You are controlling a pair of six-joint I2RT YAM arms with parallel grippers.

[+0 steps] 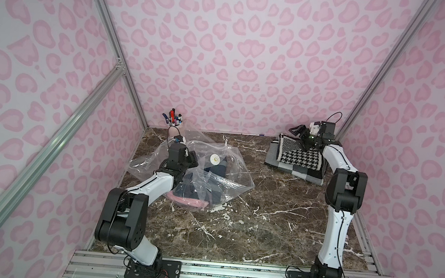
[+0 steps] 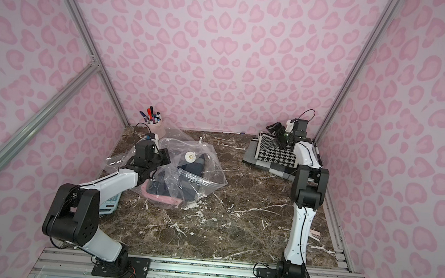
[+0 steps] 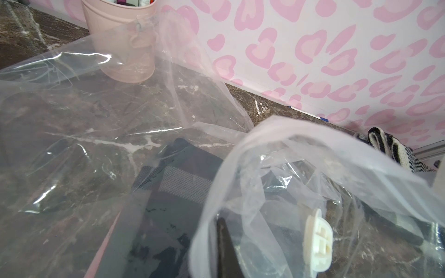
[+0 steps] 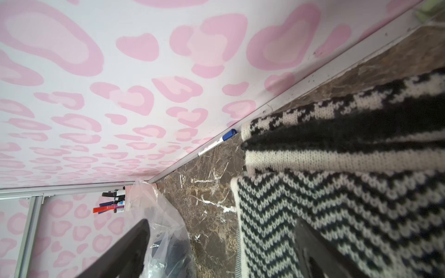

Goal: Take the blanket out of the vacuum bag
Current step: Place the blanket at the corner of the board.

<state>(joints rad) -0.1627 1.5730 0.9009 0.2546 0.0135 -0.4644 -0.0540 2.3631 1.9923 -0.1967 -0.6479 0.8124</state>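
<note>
The clear crinkly vacuum bag (image 1: pixel 220 181) (image 2: pixel 207 171) lies left of centre, its round white valve cap (image 1: pixel 214 159) (image 3: pixel 317 240) facing up. Inside it lies a folded dark blanket with a pink edge (image 1: pixel 190 196) (image 3: pixel 168 204). My left gripper (image 1: pixel 182 179) (image 3: pixel 220 223) is shut on a fold of the bag's plastic at its left side. At the back right a black-and-white houndstooth blanket (image 1: pixel 300 158) (image 4: pixel 337 204) rests on a grey checked one (image 1: pixel 293 173). Just over its far left corner my right gripper (image 1: pixel 303 144) (image 4: pixel 221 228) hangs open, holding nothing.
A pink cup of markers (image 1: pixel 174 122) (image 3: pixel 125 48) stands at the back left, touching the bag. A blue-capped marker (image 4: pixel 216 142) lies along the back wall. A teal device (image 2: pixel 110 204) lies under my left arm. Pink walls enclose the marble table (image 1: pixel 249 225).
</note>
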